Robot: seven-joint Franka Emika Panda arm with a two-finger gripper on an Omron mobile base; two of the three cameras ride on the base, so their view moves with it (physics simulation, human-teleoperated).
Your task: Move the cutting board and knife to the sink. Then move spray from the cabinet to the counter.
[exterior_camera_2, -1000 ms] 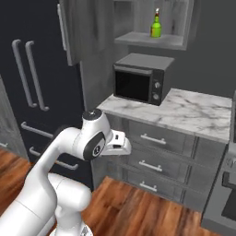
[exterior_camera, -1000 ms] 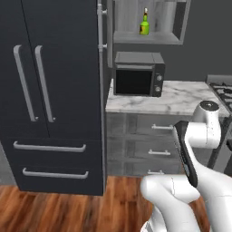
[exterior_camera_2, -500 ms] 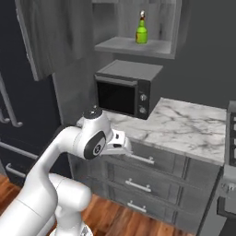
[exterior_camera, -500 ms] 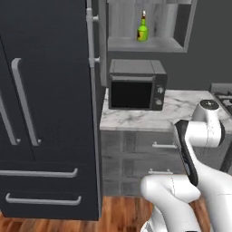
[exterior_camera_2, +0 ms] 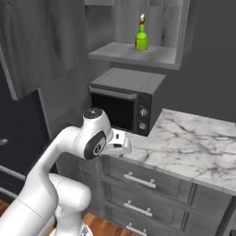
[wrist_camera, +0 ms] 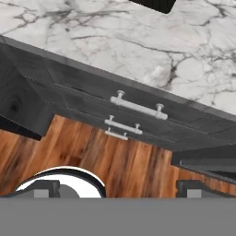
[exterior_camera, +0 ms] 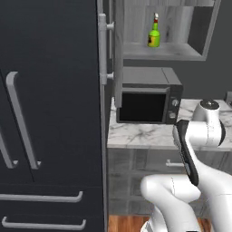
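Observation:
The green spray [exterior_camera: 154, 35] [exterior_camera_2: 141, 38] stands upright on the shelf of the grey cabinet [exterior_camera: 163, 50] [exterior_camera_2: 133, 53], above the microwave. Below it lies the white marble counter [exterior_camera: 136, 133] [exterior_camera_2: 193, 143] [wrist_camera: 115, 41]. My gripper [wrist_camera: 119, 188] is open, its two dark fingertips [wrist_camera: 46, 187] wide apart with nothing between them. It hangs low in front of the counter's edge, over the wooden floor and far below the spray. The cutting board, the knife and the sink are out of view.
A black microwave [exterior_camera: 149, 102] [exterior_camera_2: 126, 103] sits on the counter under the shelf. The dark fridge [exterior_camera: 50, 113] with long grey handles stands to the left. Grey drawers [wrist_camera: 138, 105] [exterior_camera_2: 138, 182] with bar handles front the counter, over wooden floor [wrist_camera: 115, 152].
The whole picture has shifted: the base has driven closer to the counter and cabinet, which now look larger. The arm keeps its folded pose and the gripper stays open.

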